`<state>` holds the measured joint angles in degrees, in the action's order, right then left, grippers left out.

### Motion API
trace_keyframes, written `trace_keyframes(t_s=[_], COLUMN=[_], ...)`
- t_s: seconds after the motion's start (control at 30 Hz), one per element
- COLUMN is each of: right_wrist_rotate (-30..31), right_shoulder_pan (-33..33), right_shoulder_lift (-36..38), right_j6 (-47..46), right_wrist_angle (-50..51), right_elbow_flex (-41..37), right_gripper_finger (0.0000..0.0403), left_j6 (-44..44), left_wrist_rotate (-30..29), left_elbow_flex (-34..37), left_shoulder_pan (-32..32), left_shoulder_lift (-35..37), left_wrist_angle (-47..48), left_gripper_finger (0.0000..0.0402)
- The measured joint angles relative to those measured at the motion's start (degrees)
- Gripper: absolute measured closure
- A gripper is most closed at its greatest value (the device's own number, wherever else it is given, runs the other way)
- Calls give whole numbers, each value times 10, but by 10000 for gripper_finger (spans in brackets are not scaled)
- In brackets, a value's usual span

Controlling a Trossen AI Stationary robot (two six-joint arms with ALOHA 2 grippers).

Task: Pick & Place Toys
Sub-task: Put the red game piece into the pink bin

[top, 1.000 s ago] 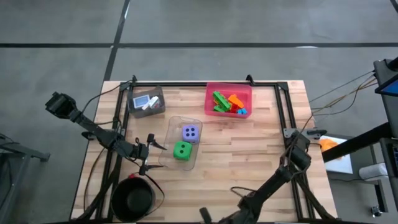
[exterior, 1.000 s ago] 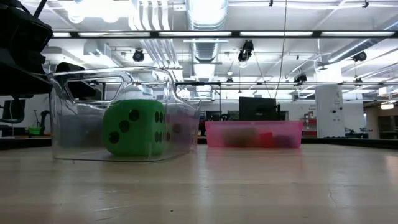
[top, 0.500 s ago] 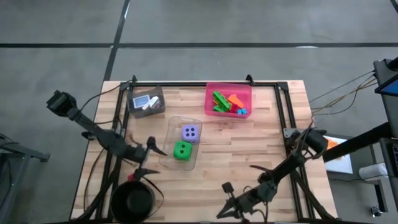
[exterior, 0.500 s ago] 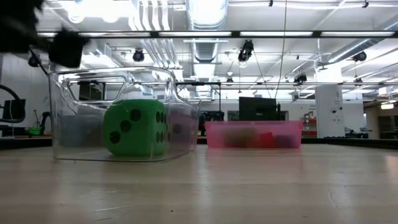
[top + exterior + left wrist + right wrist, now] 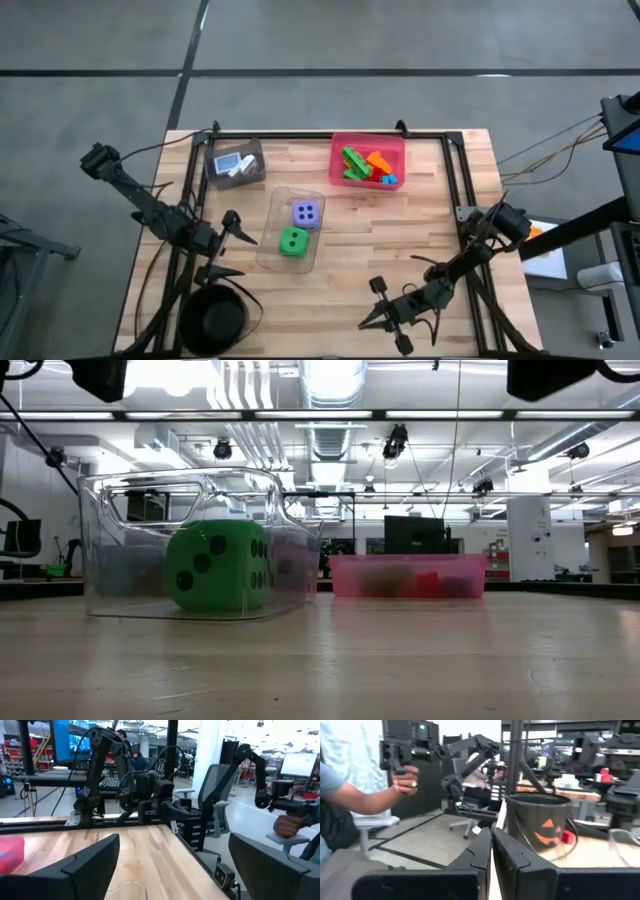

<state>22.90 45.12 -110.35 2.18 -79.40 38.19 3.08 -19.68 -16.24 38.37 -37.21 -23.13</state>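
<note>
Two dice sit in the clear bin (image 5: 290,230) mid-table: purple die (image 5: 306,213) and green die (image 5: 292,241). Bricks (image 5: 365,166) fill the pink bin (image 5: 367,141); picture cards (image 5: 233,163) lie in the grey bin (image 5: 236,150). Left gripper (image 5: 228,245), fingers spread wide and empty, hangs just beside the clear bin, above the black bowl (image 5: 213,320). Right gripper (image 5: 377,318), pinched closed on nothing, hovers near the front edge.

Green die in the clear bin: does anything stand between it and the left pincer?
Only the clear bin's own wall. The open left pincer hovers just beside the bin's left side, while the green die sits inside next to the purple die. From above, nothing visible covers the die.
</note>
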Motion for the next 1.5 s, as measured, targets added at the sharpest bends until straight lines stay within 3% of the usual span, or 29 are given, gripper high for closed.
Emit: trace_keyframes(t_s=[0.17,0.33,0.6,0.8,1.2,1.33,1.5], right_wrist_rotate=[41,43,53,108,110,137,151], right_shoulder_pan=[0,0,1,-8,-36,-51,-68], right_shoulder_lift=[26,45,48,59,86,88,99], right_j6=[10,5,-28,43,105,143,140], right_wrist_angle=[-3,-2,-4,-21,-48,-48,-49], right_elbow_flex=[-35,-80,-128,-157,-190,-190,-189], right_gripper_finger=[385,385,385,385,385,385,385], left_j6=[66,149,150,162,168,189,226], left_wrist_rotate=[2,2,2,2,-7,-3,-49], left_elbow_flex=[1,1,8,8,8,8,8], left_shoulder_pan=[0,0,-1,-1,-1,-1,-2], left_shoulder_lift=[5,3,-1,0,-1,-1,-2], left_wrist_angle=[0,9,35,33,35,35,43], left_gripper_finger=[26,26,26,26,26,26,26])
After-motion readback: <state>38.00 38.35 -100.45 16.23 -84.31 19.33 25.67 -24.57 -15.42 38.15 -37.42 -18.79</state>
